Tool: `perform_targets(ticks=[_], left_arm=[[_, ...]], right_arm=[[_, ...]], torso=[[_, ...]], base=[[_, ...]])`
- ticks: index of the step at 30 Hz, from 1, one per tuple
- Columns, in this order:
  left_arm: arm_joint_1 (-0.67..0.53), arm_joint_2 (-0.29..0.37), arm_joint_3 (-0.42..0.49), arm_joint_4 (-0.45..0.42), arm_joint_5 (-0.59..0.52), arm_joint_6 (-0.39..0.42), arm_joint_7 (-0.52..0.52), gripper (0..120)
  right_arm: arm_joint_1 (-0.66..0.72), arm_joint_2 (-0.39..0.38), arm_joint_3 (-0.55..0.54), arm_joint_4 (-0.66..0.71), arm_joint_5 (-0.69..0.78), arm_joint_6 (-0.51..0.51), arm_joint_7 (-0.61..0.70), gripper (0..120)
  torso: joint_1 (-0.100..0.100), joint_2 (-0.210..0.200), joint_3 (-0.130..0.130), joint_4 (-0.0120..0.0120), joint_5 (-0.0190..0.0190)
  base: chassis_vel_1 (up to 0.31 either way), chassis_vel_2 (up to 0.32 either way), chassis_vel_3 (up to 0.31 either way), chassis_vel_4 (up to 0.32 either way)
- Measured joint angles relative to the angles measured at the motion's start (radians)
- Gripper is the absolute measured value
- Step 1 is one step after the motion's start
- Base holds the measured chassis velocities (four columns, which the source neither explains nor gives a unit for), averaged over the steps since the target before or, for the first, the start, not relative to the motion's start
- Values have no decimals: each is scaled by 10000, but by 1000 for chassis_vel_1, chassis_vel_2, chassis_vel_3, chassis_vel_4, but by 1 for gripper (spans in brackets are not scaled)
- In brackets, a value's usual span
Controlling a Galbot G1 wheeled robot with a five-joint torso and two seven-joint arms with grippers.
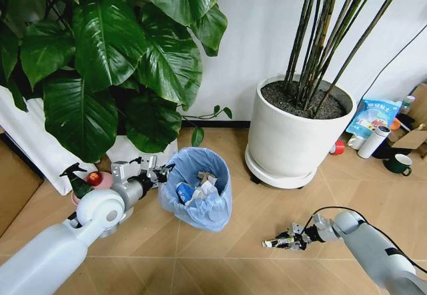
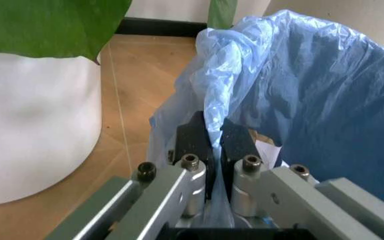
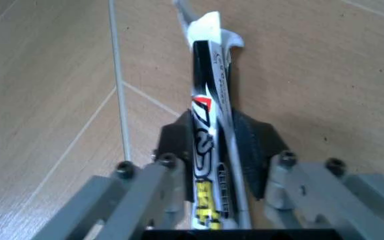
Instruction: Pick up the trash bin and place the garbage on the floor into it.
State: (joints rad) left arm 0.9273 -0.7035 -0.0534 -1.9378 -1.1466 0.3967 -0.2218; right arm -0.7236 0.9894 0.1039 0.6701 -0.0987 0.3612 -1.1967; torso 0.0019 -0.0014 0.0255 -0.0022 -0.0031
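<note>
I have the left gripper (image 1: 162, 170) at centre-left of the head frame, pinched shut on the rim of the trash bin (image 1: 200, 195); in the left wrist view its two black pads (image 2: 193, 137) press together on a fold of the light-blue bag (image 2: 312, 100). The bin sits at the middle of the head frame on the floor (image 1: 220, 261), just in front of the big-leafed plant (image 1: 113, 48) and left of the large white pot (image 1: 297, 131). Inside it I can see crumpled white pieces and a blue-white packet (image 1: 185, 191).

The right gripper (image 1: 283, 243) is low in the lower right of the head frame, close above the boards, and its jaws are still closing on a white tube (image 3: 209, 145) with black, red and yellow print; the tube's flat end (image 3: 209, 27) points away from the gripper. I can't quite tell whether the tube touches the floor or hangs just above it.
</note>
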Motion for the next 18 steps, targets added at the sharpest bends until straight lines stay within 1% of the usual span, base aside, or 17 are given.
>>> perform_targets(ticks=[3,4,6,9,12,15,16,17,18], left_arm=[[35,0,1,-18,0,0,-1,0],[35,0,1,-18,0,0,-1,0],[44,-18,25,12,24,0,12,0],[33,-34,52,16,28,0,17,0],[17,-10,96,16,28,0,24,0],[4,86,163,7,28,0,53,0],[10,116,175,5,28,0,95,0],[10,116,175,5,28,0,95,0],[20,125,182,7,30,-1,111,0]], right_arm=[[-190,-139,71,283,104,-61,-71,5],[-190,-139,71,283,104,-61,-71,5],[-488,-311,129,654,340,-151,-99,0],[-765,-510,222,987,630,-249,-125,0],[-991,-679,386,1243,1005,-315,-187,0],[-1712,-1148,631,2330,2029,-511,-233,0],[-2133,-1418,776,3026,2601,-675,-235,0],[-2133,-1418,776,3026,2601,-675,-235,0],[-2327,-1546,872,3377,2906,-742,-236,0]], torso=[[0,0,0,1,0],[0,0,0,1,0],[0,0,0,0,1],[0,0,0,-3,0],[-1,0,0,-1,1],[-1,0,0,1,2],[-1,0,0,0,2],[-1,0,0,0,2],[-1,0,0,-2,3]], base=[[0,0,0,0],[0,0,0,0],[0,0,0,0],[0,0,0,0],[0,0,0,0],[0,0,0,0],[0,0,0,0],[0,0,0,0],[0,0,0,0]])
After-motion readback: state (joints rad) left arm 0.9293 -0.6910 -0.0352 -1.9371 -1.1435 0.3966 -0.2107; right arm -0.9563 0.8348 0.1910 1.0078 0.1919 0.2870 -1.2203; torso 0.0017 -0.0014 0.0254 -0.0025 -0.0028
